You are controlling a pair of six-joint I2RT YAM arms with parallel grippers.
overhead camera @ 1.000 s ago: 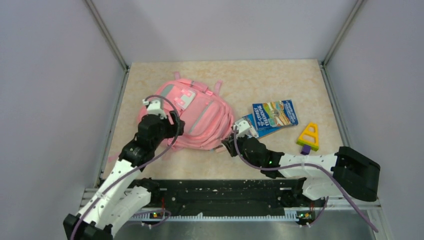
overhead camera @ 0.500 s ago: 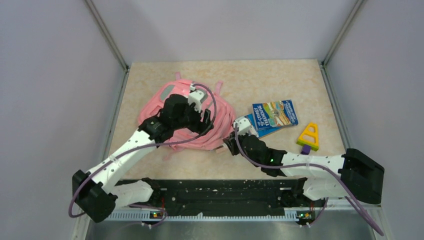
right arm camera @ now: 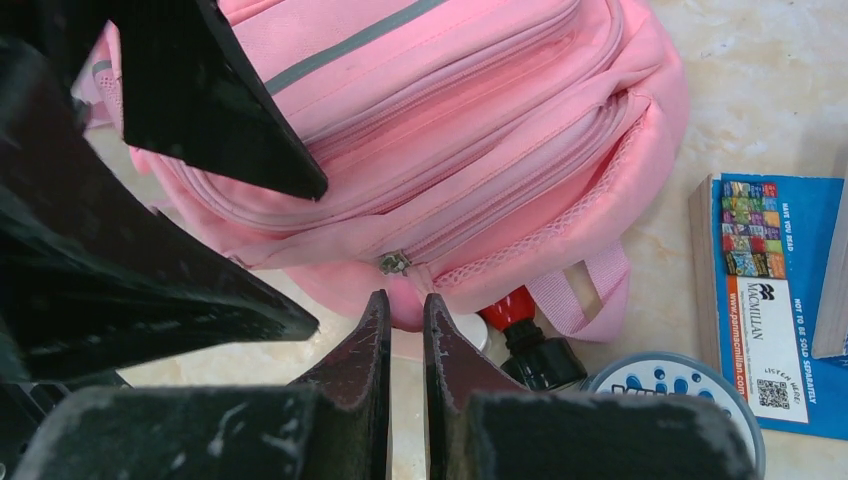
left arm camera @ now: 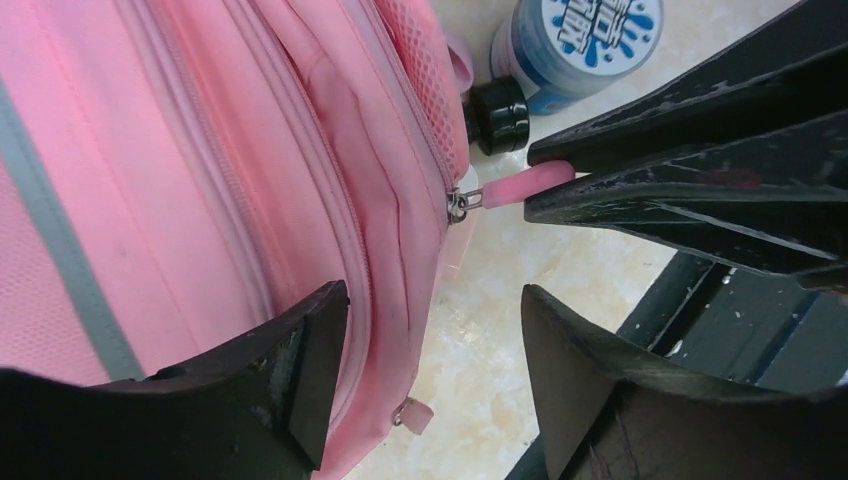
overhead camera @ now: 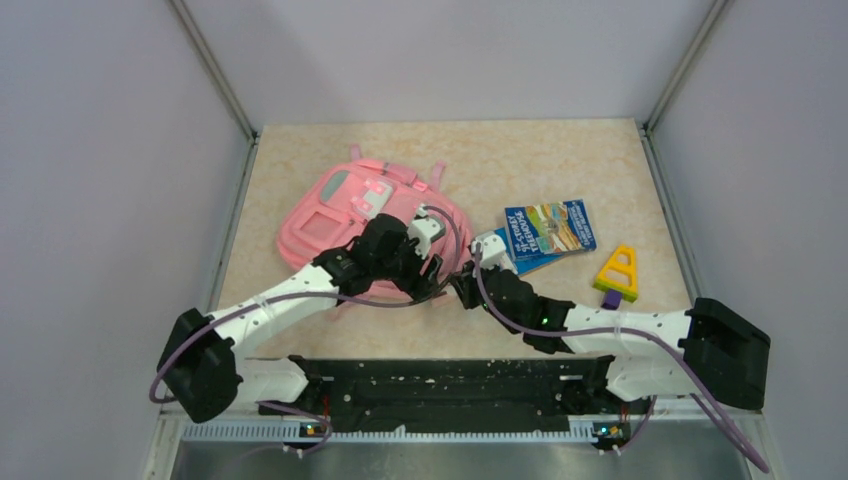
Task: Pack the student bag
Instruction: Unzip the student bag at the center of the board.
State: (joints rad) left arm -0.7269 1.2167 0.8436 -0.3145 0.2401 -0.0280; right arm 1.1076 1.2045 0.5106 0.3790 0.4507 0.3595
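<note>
The student bag [overhead camera: 345, 200] lies flat on the left half of the counter [overhead camera: 560, 160], its zipped side facing the near right. The zip there looks closed. A second ago the left arm sat at the bag's left side. It has since swung across the top, and the left hand [left arm camera: 430, 330] now hovers open over the near right corner, one finger above the fabric and one above bare counter.

The right hand [right arm camera: 405, 300] has barely moved. It is pinched shut on the pink zip pull [left arm camera: 520, 185] at that same corner.

My guess is the left hand came over to pin the bag while the right draws the zip open, so packing proper hasn't begun.

A bottle [left arm camera: 580, 30] lies just beside the corner. The books [overhead camera: 545, 232] and a yellow triangle [overhead camera: 618, 270] wait further right.
</note>
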